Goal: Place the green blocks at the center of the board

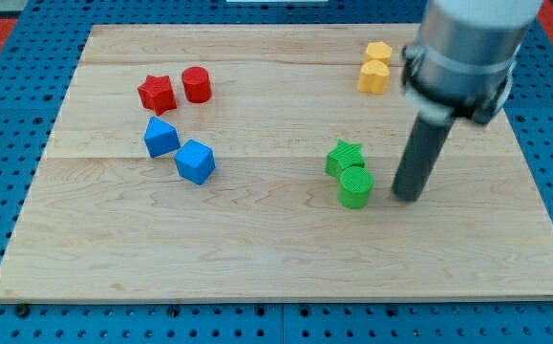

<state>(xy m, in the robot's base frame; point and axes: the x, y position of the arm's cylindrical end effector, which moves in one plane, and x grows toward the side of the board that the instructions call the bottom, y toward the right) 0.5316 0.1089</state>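
Right of board centre, my tip (408,197) sits just beside green cylinder (355,187) and green star (345,157). No pincer, just a rod. Next: push both left, I reckon.

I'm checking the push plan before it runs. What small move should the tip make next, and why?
Probably slide my tip toward the view's left into the green cylinder. The cylinder and the green star touch, lie right of the board's center, and my tip sits just right of them.
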